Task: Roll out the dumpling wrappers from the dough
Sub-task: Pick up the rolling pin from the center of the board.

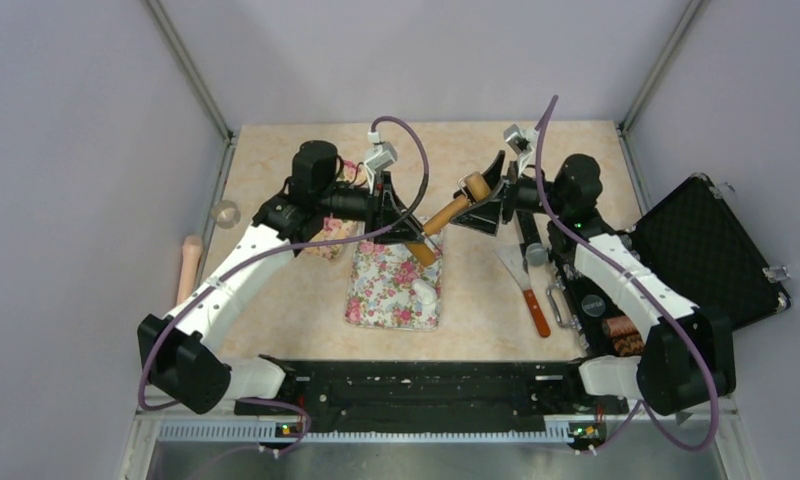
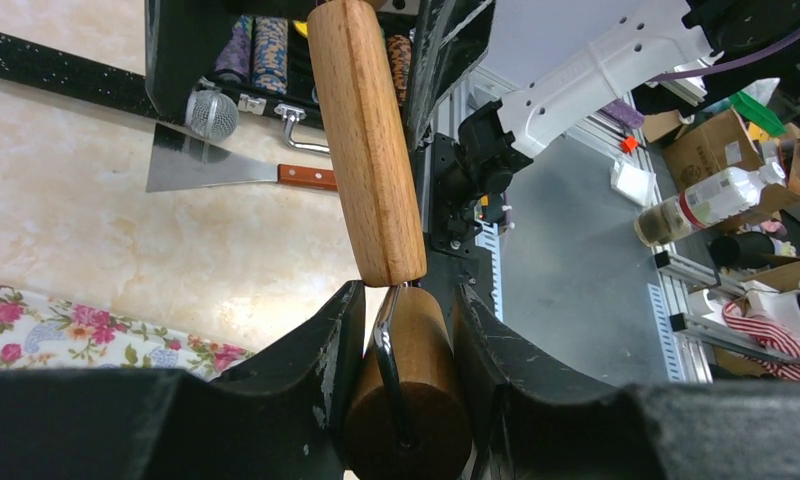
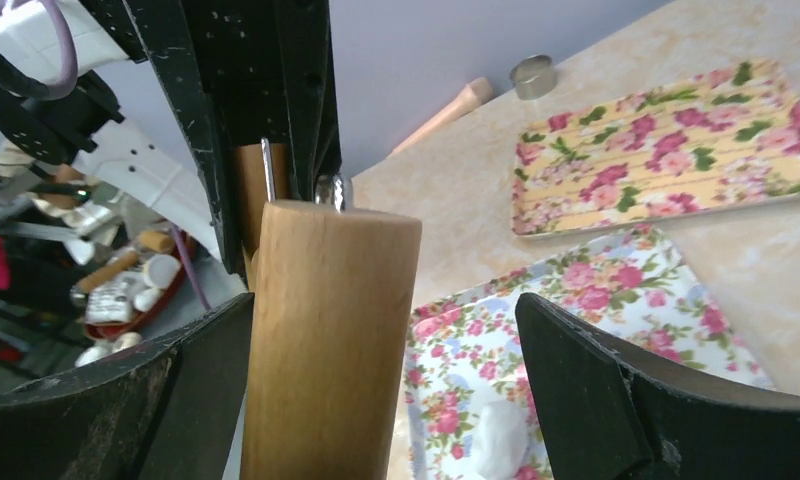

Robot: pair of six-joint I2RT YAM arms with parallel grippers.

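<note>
White dough (image 1: 424,291), a small lump that looks unflattened, lies on the floral tray (image 1: 376,300) on the table (image 1: 476,300). Above it, the left gripper (image 2: 406,340) pinches the handle of the rolling pin (image 1: 454,212). The right gripper (image 3: 384,310) stands spread around the pin's other end.

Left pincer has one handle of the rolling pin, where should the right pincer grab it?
Take the rolling pin by its free end, opposite the handle clamped in the left pincer. Come in end-on along its length with the right pincer, whose open fingers straddle the round wood; it sits nearer one finger, so centre first.
</note>
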